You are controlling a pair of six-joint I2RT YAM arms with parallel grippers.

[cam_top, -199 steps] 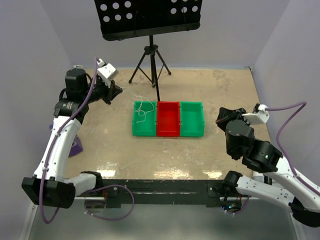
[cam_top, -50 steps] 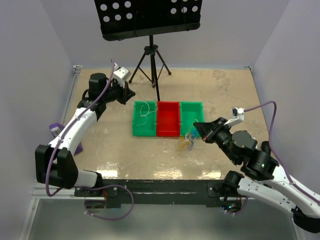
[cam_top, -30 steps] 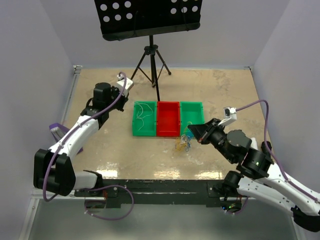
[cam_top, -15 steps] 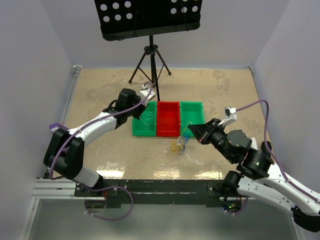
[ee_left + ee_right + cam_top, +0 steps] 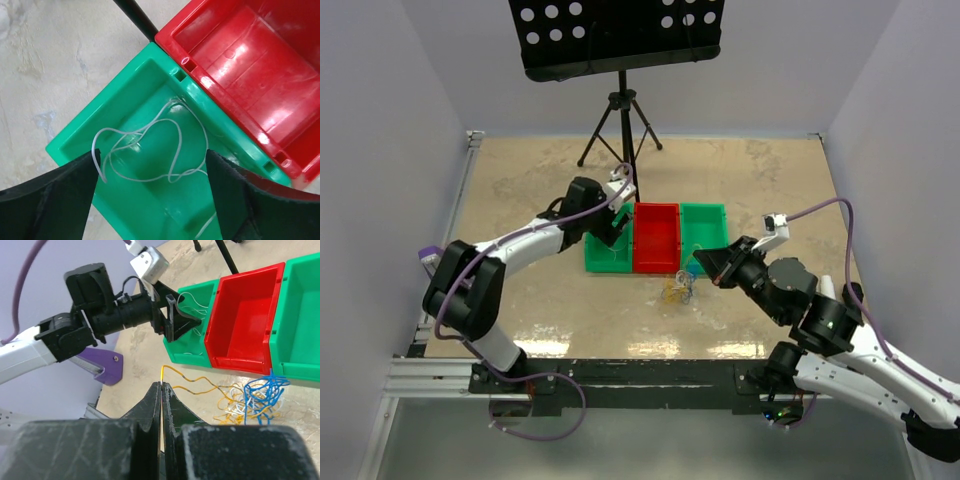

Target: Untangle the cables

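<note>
The cables [image 5: 676, 291] lie as a small blue, yellow and white clump on the table in front of the red bin [image 5: 657, 238]. My right gripper [image 5: 701, 263] is shut on the end of one yellow strand [image 5: 195, 380], which runs back to the clump [image 5: 250, 399]. My left gripper [image 5: 151, 160] hangs open over the left green bin [image 5: 75, 145]. A loose white cable [image 5: 179, 150] lies in that bin, between the fingers and below them. In the top view the left gripper [image 5: 618, 226] is above that bin's [image 5: 608, 268] far end.
Three bins stand in a row: green, red [image 5: 250, 55], and green [image 5: 705, 225]. A black music stand's tripod [image 5: 623, 110] is behind them, one leg [image 5: 135, 17] close to the left bin. A purple block [image 5: 100, 365] sits at the table's left edge.
My left arm has swung right from the table's left side to above the left green bin, and its gripper has opened. The clump has come to lie on the table in front of the bins.
</note>
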